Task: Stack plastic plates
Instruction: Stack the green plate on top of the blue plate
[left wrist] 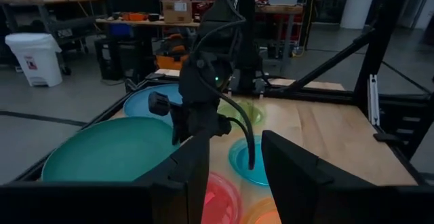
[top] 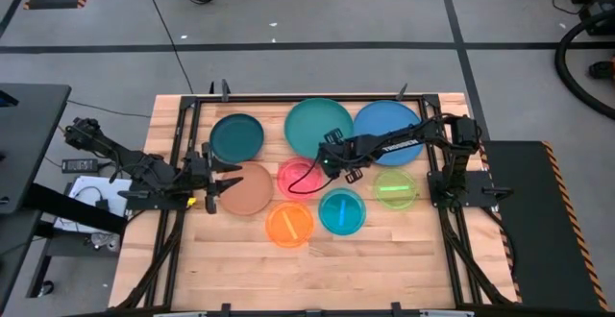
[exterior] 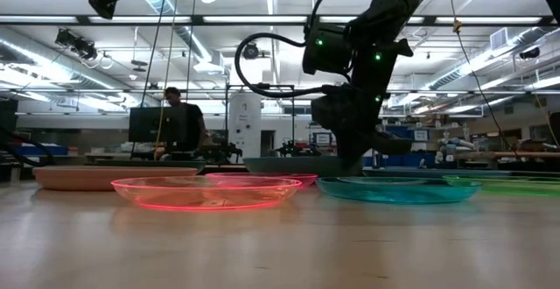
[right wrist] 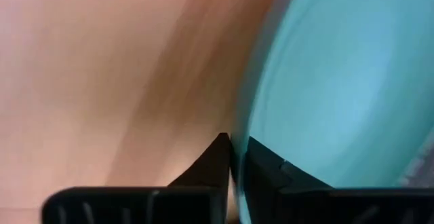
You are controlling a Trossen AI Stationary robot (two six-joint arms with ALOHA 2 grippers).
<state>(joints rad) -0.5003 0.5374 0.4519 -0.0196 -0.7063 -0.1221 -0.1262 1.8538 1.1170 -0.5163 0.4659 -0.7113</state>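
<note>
I have the right gripper pinched on the rim of the big teal plate. The left gripper waits with fingers apart. Nothing is stacked yet.

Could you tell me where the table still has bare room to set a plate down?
The near strip below the orange plate and cyan plate is bare, as is the near left corner below the brown plate. The far half is crowded with plates.

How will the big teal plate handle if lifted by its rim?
The teal plate looks thin and shallow: probably light, maybe flexy. The right tool pinches only its rim, so it could tilt or slip. Flat base, unlikely to roll.
</note>
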